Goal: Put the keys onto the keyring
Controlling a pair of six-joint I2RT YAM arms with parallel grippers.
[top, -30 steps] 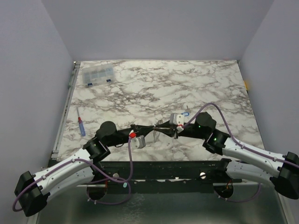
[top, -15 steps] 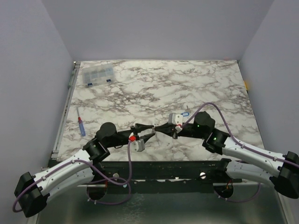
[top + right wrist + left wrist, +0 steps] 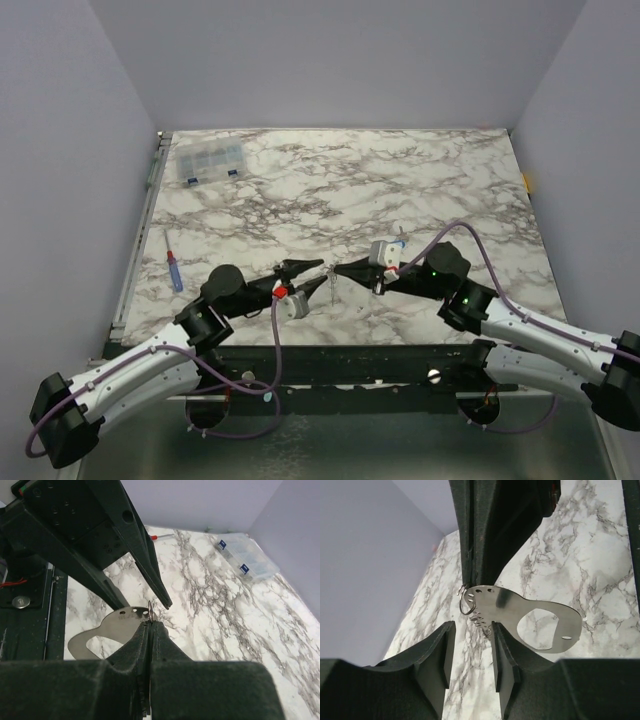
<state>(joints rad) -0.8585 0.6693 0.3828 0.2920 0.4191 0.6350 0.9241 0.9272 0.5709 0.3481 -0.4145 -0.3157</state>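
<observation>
My right gripper [image 3: 336,270] is shut on the keyring [image 3: 149,608], a thin silvery loop pinched edge-on between its fingertips [image 3: 143,632] above the marble table [image 3: 420,180]. A flat pale metal piece [image 3: 520,612] with a large cut-out hangs from the ring. The toothed edge of one of the keys [image 3: 480,620] shows under it. My left gripper [image 3: 310,276] is open just left of the ring, with nothing between its fingers [image 3: 442,650]. In the top view a small key [image 3: 330,289] dangles below the right fingertips.
A clear compartment box [image 3: 208,160] stands at the far left corner of the table. A blue-handled, red-tipped screwdriver [image 3: 174,270] lies by the left edge. Purple cables loop over both arms near the table's front edge.
The left gripper has opened and drawn back a little to the left. The right gripper has closed on the keyring and now holds it alone.
</observation>
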